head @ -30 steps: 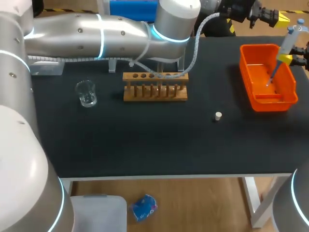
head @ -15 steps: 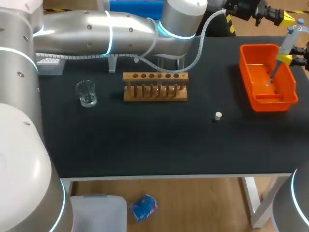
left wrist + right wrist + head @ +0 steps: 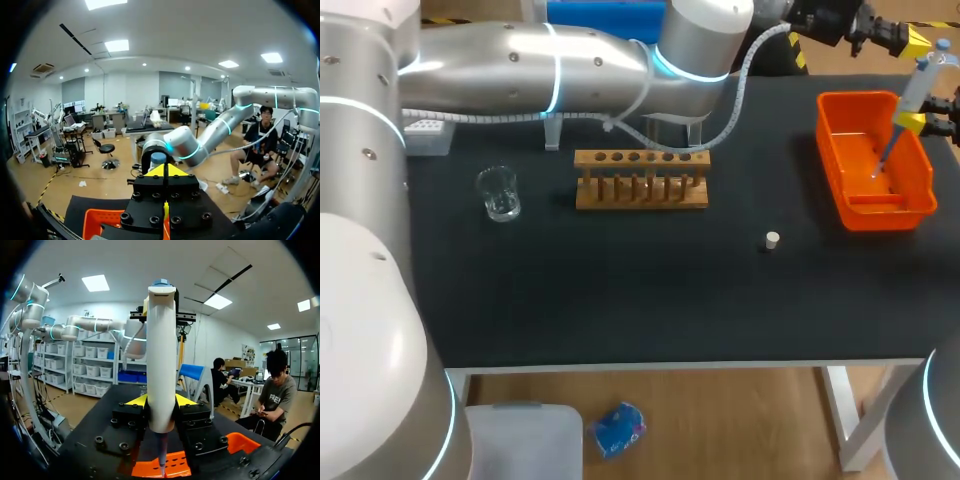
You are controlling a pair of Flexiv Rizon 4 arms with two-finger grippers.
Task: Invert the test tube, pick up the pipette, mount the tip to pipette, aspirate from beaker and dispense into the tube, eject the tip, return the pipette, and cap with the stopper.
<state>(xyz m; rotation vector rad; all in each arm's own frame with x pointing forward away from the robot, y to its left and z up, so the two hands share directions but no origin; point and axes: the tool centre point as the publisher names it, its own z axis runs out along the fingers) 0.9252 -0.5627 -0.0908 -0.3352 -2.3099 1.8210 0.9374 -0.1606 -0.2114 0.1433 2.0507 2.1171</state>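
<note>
The left arm [image 3: 570, 65] comes in from the left and lies stretched along the back of the counter [image 3: 620, 290], high above the rack, with its wrist out past the far right corner. Its gripper [image 3: 905, 40] is clenched on nothing: in the left wrist view the two yellow tips meet in a single wedge. It hangs in the air just behind the orange tray [image 3: 920, 195].

The right arm barely shows at the right edge. Its gripper [image 3: 918, 122] is grasping the pipette [image 3: 917, 85], one yellow tip on each side of the white body. The pipette stands nearly upright over the tray, its blue cap on top and its thin lower end pointing down inside the tray walls.

The counter is black. A wooden rack [image 3: 640, 192] with a row of holes stands back of the middle. A clear glass beaker [image 3: 500, 193] stands to its left, well apart. A small white stopper [image 3: 772, 239] lies alone between the rack and the tray, nearer the front. A small pale box [image 3: 425, 137] sits at the back left, partly under the left arm. I cannot make out a tube in the rack.
</note>
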